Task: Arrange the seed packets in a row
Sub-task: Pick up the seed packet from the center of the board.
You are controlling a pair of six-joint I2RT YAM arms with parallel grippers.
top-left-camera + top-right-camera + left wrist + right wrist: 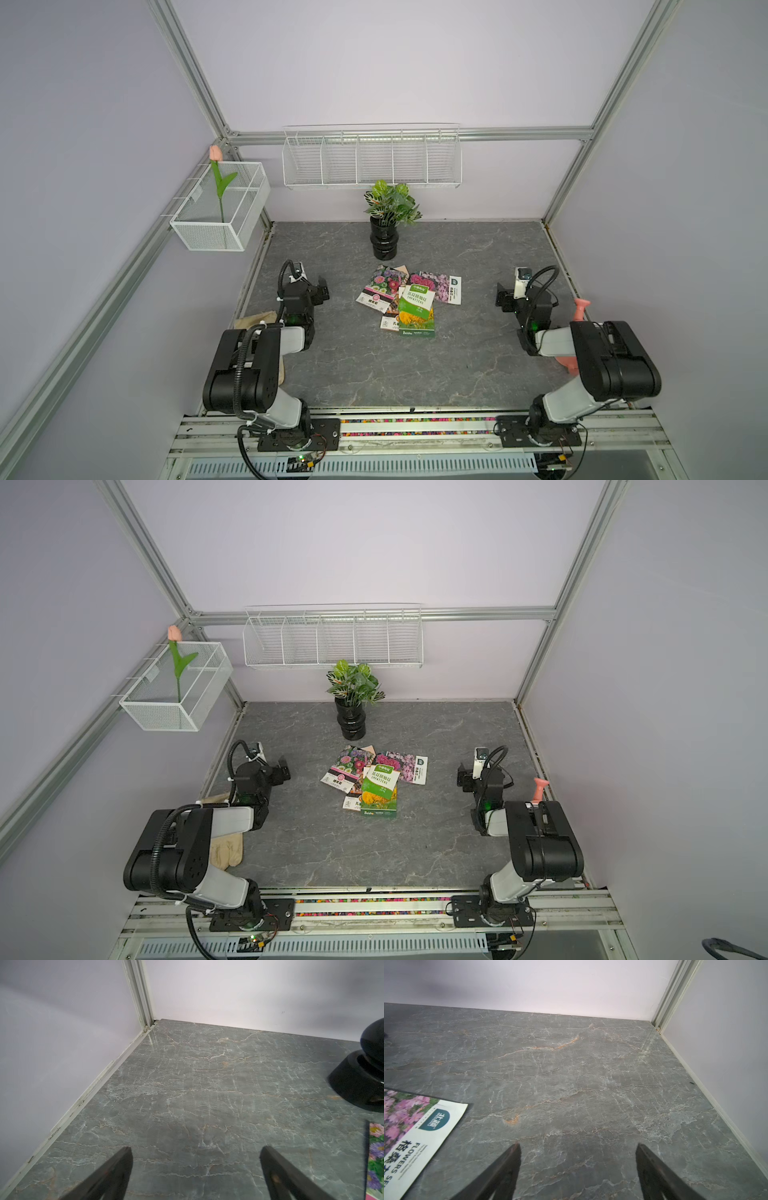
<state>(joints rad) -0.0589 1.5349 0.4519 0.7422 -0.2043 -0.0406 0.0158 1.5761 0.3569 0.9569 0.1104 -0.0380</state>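
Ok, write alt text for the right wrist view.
The right gripper stands open and empty above a grey marbled tabletop. A glossy seed packet printed with pink flowers lies flat nearby, untouched. Lilac walls stand behind.

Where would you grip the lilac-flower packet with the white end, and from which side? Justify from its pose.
Probably the white end of the lilac-flower packet, coming from the robot's right with the open right gripper. It lies flat; that end is bare on the table nearest that arm, while the green packet overlaps the other end.
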